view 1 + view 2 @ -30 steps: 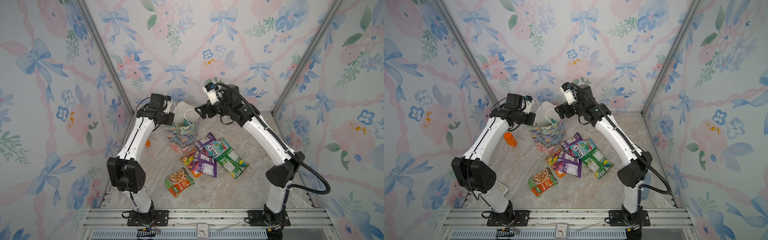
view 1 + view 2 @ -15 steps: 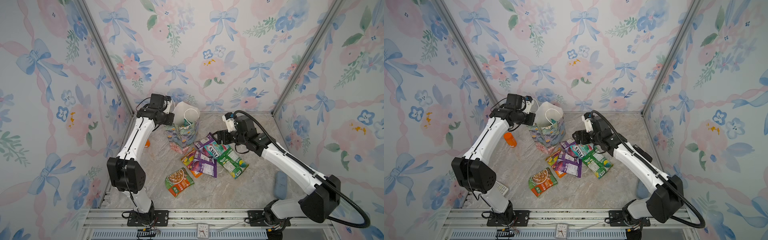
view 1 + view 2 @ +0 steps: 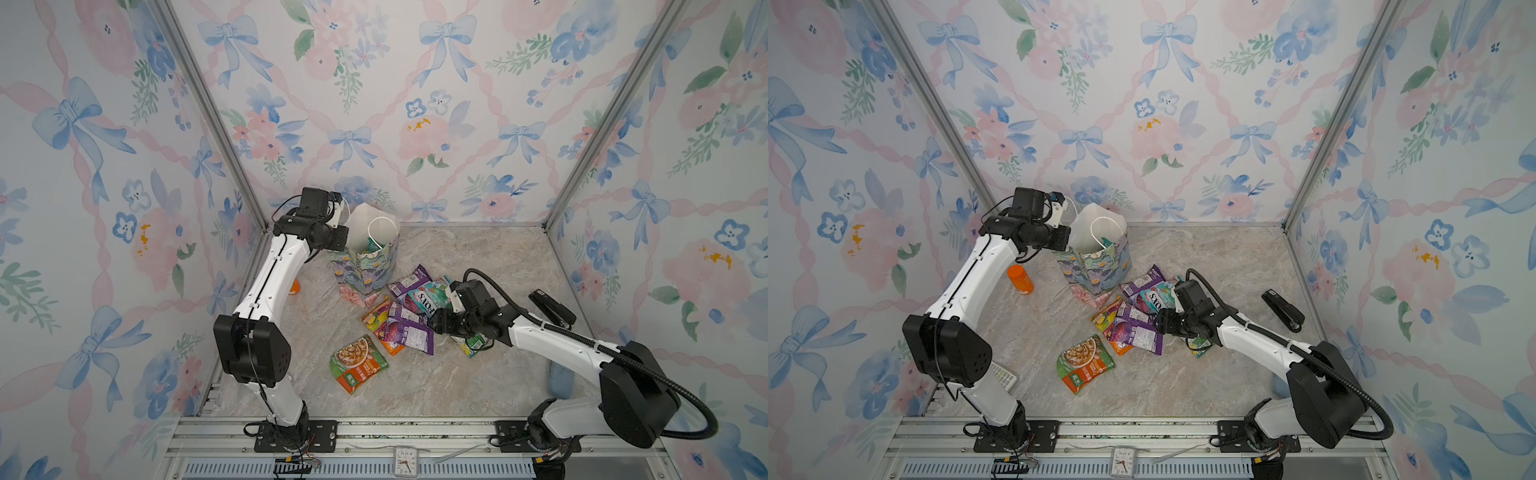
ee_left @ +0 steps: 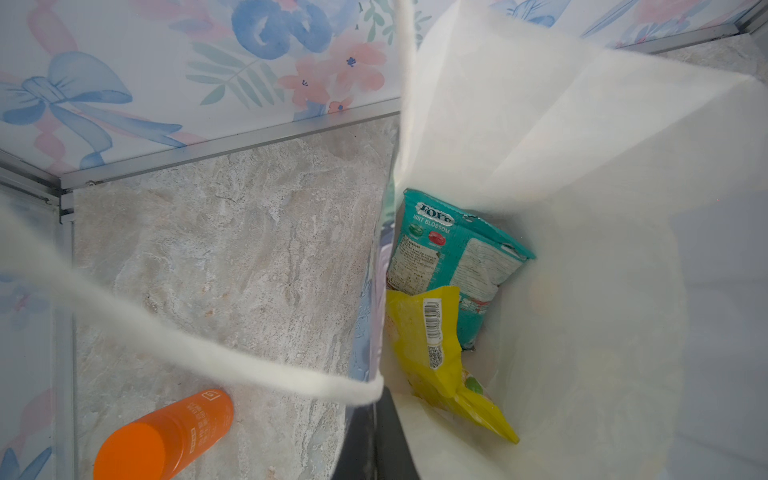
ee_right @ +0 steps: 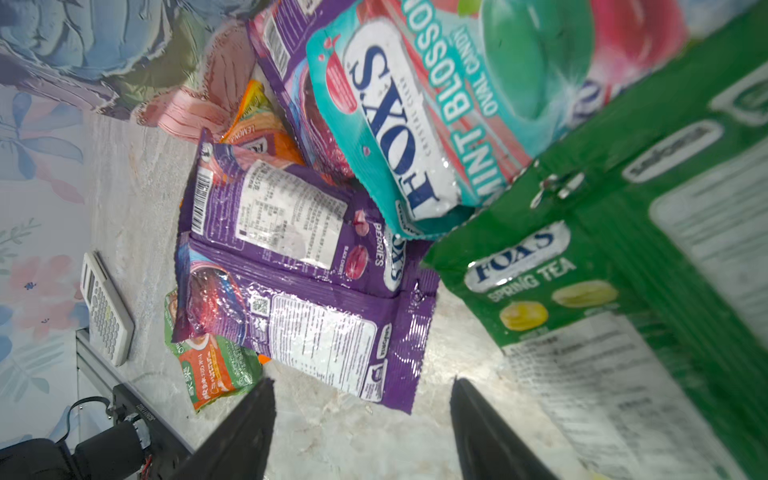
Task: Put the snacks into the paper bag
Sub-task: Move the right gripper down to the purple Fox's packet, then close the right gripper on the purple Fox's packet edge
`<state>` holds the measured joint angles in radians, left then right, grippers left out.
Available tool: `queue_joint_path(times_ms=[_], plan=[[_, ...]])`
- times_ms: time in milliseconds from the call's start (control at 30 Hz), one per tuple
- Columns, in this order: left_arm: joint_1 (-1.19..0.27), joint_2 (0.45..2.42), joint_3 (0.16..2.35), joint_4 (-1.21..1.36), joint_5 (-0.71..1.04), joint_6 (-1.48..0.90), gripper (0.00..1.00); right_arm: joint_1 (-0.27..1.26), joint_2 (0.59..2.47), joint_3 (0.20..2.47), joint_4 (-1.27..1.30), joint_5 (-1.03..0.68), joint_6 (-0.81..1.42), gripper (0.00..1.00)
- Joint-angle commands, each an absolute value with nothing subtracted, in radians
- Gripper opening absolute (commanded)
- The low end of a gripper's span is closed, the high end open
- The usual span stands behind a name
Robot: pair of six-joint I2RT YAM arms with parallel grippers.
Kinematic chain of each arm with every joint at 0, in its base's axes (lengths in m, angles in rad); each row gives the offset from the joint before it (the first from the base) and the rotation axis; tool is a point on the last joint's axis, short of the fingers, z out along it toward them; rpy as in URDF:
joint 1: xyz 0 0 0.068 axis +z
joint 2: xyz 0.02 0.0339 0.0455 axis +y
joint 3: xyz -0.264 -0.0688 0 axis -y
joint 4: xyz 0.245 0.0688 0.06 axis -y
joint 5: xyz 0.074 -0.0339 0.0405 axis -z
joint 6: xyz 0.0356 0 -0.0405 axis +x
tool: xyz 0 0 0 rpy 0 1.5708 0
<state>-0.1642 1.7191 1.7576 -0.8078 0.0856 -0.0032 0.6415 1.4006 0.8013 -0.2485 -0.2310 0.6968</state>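
Glossy plastic snack packets (image 3: 409, 316) are lying in an overlapping pile on the grey marble-pattern floor (image 3: 478, 257), just beside the foot of the upright floral-printed paper bag (image 3: 365, 270). A purple foil packet (image 5: 316, 324) is lying at the pile's front edge, its corner sitting just ahead of the right gripper (image 5: 361, 386), whose two dark fingers (image 5: 241, 432) are standing wide apart with nothing between them. A teal mint-candy packet (image 5: 399, 124) and a green tea-candy packet (image 5: 582, 270) are overlapping beside it; a green-and-orange noodle-picture packet (image 3: 357, 365) is lying just beside the pile. Inside the bag a second teal packet (image 4: 449, 257) and a yellow packet (image 4: 428, 345) are resting. The left gripper (image 3: 343, 242) is clamping shut on the bag's rim by a white cord handle (image 4: 208, 357). An orange plastic bottle (image 3: 1020, 279) is lying left of the bag.
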Motion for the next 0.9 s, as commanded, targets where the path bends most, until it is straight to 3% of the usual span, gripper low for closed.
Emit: queue_joint_path(times_ms=[0, 233, 667, 867], plan=[[-0.168, 1.715, 1.728, -0.867, 0.074, -0.016, 0.00, 0.670, 1.396, 0.761, -0.177, -0.246, 0.776, 0.66], [-0.168, 1.718, 1.726, -0.867, 0.078, -0.018, 0.00, 0.699, 1.470, 0.720, -0.089, -0.271, 0.808, 0.55], [-0.168, 1.721, 1.727, -0.867, 0.080, -0.018, 0.00, 0.702, 1.562, 0.722, -0.007, -0.259, 0.825, 0.47], [-0.169, 1.721, 1.726, -0.867, 0.080, -0.017, 0.00, 0.701, 1.599, 0.724, 0.018, -0.269, 0.830, 0.38]])
